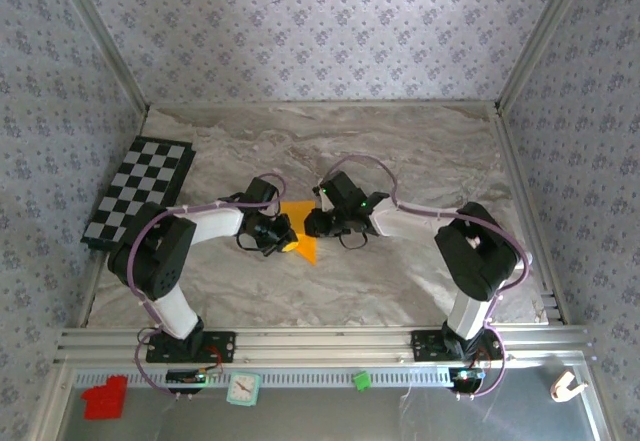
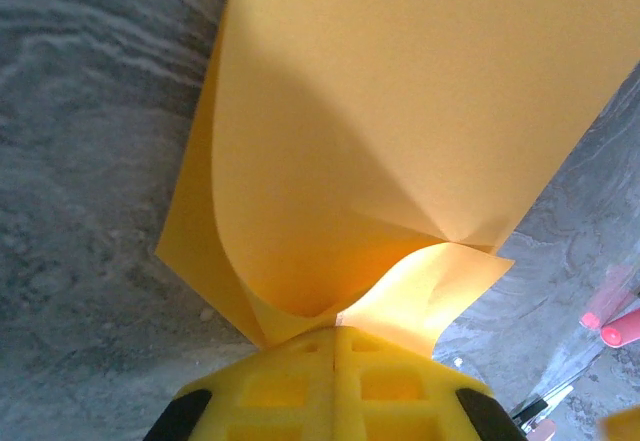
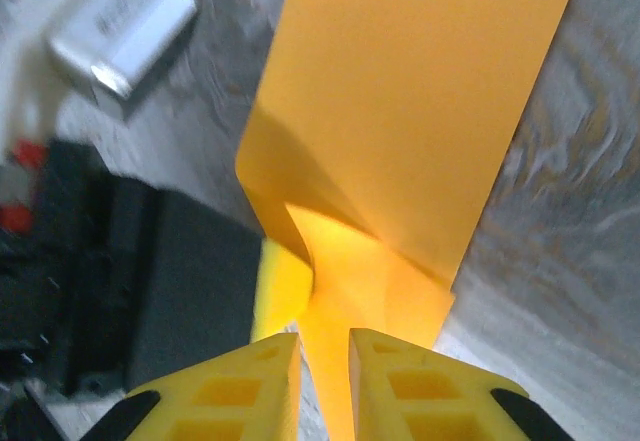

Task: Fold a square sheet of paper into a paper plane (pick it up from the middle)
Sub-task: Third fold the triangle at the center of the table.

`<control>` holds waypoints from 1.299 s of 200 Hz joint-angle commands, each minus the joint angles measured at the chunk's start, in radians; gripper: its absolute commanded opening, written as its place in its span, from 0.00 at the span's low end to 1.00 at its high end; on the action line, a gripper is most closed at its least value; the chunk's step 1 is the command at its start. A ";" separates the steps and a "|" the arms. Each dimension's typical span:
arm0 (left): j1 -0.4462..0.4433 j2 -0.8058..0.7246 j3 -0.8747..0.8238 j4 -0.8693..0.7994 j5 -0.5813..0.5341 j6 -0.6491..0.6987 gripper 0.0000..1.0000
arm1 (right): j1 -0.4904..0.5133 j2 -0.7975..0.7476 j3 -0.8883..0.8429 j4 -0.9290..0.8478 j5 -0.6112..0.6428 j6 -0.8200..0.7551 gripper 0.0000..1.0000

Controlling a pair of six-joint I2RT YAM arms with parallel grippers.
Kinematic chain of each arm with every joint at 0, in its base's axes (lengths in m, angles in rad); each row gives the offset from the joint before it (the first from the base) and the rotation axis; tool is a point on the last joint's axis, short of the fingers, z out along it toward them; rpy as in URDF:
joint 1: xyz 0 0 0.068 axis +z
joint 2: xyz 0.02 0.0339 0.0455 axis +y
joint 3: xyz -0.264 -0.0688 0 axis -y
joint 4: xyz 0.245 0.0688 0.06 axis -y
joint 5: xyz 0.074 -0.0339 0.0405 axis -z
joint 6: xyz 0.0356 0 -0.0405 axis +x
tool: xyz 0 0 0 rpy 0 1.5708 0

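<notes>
Paper: one orange sheet (image 1: 298, 213), in the middle of the surface (image 1: 400, 151), between the two claws.
Paper shape: bent and curled, not flat. In the left wrist view (image 2: 400, 111) one corner folds over near the claw.
Hidden paper: from the top, the arms cover a lot of it, so just a wide upper part between the claws and a pointed bit below show.
Cut-off paper: in the right wrist view (image 3: 420, 91) it runs off the top edge.
Left claw (image 2: 335, 333): the yellow fingers are pressed together and pinch the paper's edge. From the top (image 1: 283, 239) it is at the paper's left side.
Right claw (image 3: 325, 346): the fingers are a little apart, with paper in the gap. I cannot tell if they touch it. From the top (image 1: 318, 223) it is at the paper's right side.
Blurry: a white box and black parts on the left of the right wrist view.
Hard to tell: pink bits (image 2: 610, 311) at the right edge of the left wrist view, cut off.
Arms: two.
Claws: two.
Mat (image 1: 140, 191): one, checkered, far left, well apart from the paper.
Near rail: one red block (image 1: 105, 398), one small clock (image 1: 242, 389), one green bit (image 1: 361, 380), one white hook (image 1: 567, 386).
</notes>
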 commanded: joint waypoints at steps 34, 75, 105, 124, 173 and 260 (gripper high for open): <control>-0.006 0.026 -0.053 -0.059 -0.088 -0.009 0.05 | 0.052 0.035 -0.016 -0.019 -0.083 -0.053 0.17; -0.005 0.012 -0.042 -0.053 -0.082 -0.014 0.06 | 0.058 0.082 0.018 -0.034 -0.097 -0.063 0.15; -0.005 0.006 -0.041 -0.042 -0.071 -0.020 0.06 | 0.060 0.101 0.024 -0.044 -0.102 -0.068 0.14; -0.006 0.004 -0.041 -0.038 -0.064 -0.024 0.06 | 0.061 0.109 0.027 -0.048 -0.106 -0.071 0.14; -0.006 -0.006 -0.035 -0.038 -0.060 -0.027 0.06 | 0.065 0.128 0.034 -0.067 -0.114 -0.085 0.13; -0.005 0.032 -0.030 -0.071 -0.086 -0.027 0.06 | 0.079 0.021 0.020 -0.085 -0.048 -0.131 0.13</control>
